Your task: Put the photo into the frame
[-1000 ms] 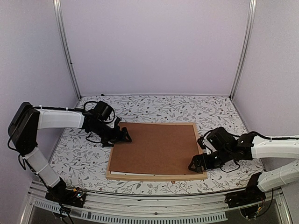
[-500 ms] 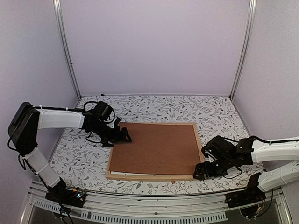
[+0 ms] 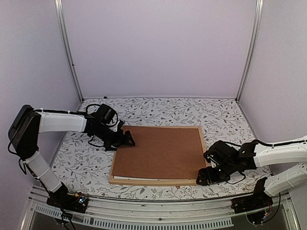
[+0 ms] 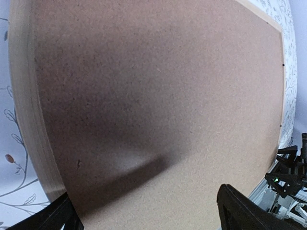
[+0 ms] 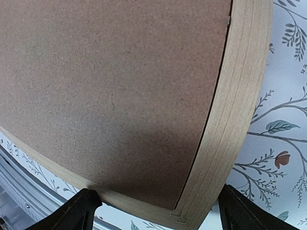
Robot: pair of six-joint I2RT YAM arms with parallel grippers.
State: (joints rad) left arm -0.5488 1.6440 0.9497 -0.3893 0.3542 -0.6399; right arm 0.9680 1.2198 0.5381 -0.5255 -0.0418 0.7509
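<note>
The light wooden frame [image 3: 158, 182] lies flat on the table with a brown backing board [image 3: 160, 151] covering its inside. The photo is hidden. A thin white strip [image 3: 123, 178] shows under the board's near left edge. My left gripper [image 3: 128, 140] hovers open over the far left corner, and the left wrist view shows the board [image 4: 158, 96] filling the space between its fingers [image 4: 240, 211]. My right gripper [image 3: 202, 178] stands open around the near right corner. In the right wrist view the frame's corner [image 5: 230, 143] and the board [image 5: 110, 86] lie between my right gripper's [image 5: 158, 203] two tips.
A floral tablecloth [image 3: 163, 111] covers the table round the frame. Lilac walls with metal posts [image 3: 69, 52] close in the back and sides. A metal rail [image 3: 144, 211] runs along the near edge, with the arm bases at its ends.
My right gripper has moved off the board's right part toward the near edge and now sits at the frame's near right corner. The left arm has stayed still.
</note>
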